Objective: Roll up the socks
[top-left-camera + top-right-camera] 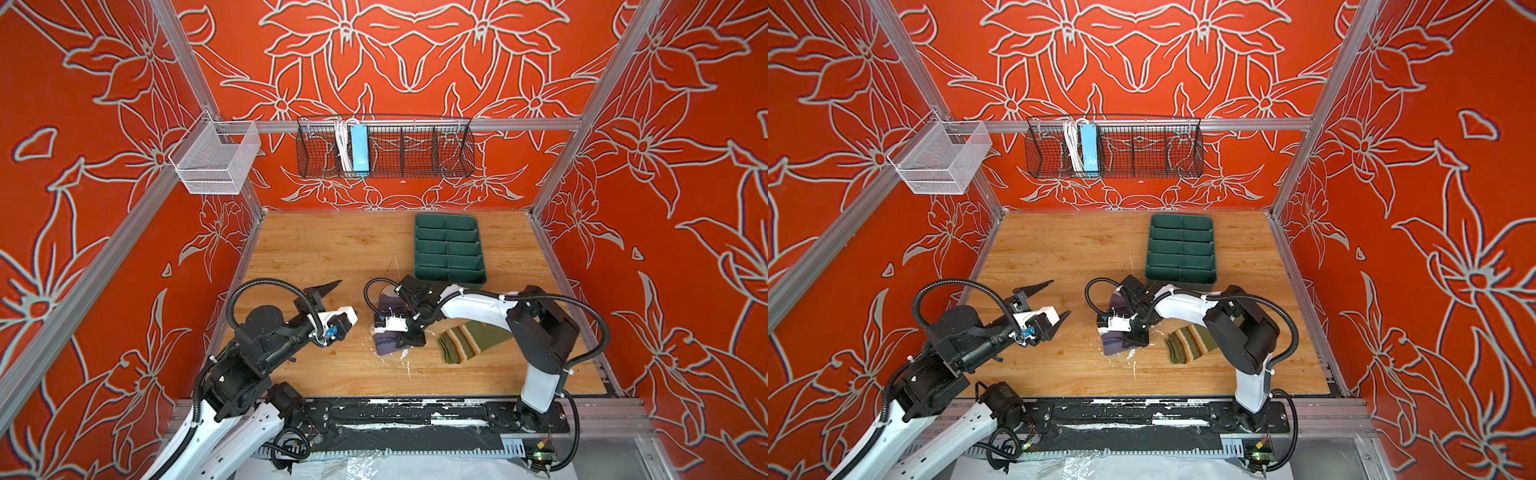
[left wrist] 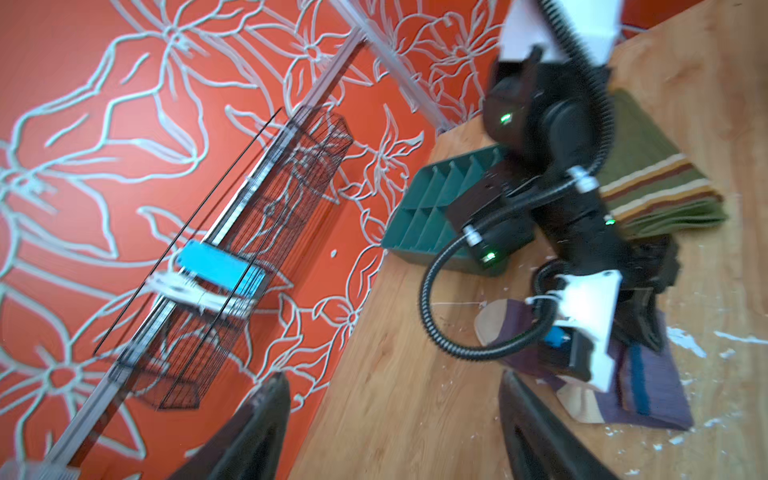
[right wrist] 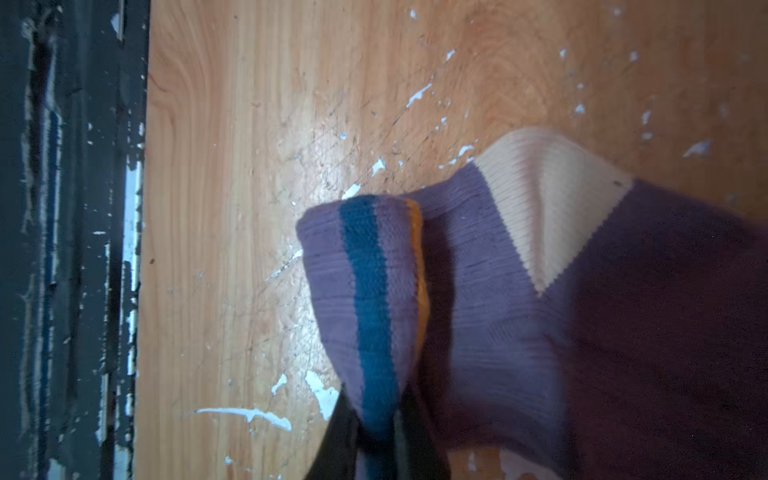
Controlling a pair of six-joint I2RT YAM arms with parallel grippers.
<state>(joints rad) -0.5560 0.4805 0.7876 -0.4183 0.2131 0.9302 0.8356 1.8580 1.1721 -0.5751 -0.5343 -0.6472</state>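
Right wrist view tells most of it: the right gripper (image 3: 376,440) has its fingers pinched tight on the striped cuff (image 3: 365,270) of the purple sock (image 3: 498,291). That end is bunched up off the wood, while the cream heel and the rest of the foot lie flat. To me that looks like the start of the roll, with the open end gathered first so it can be turned over along the sock's length.

In both top views the sock sits on the wooden tabletop (image 1: 316,257), about midway between the side edges and nearer the front edge than the back. The olive sock (image 1: 469,340) lies just beside it toward the right edge, partly under the right arm. It is flat and untouched, I'd guess waiting its turn.

The left gripper (image 1: 1061,296) hovers near the left edge, fingers spread wide with nothing between them, well apart from both socks. It is probably kept clear, ready to pin the toe. The dark green divided tray (image 1: 453,279) sits toward the back edge with nothing in the compartments I can see, and is likely where the rolls end up.
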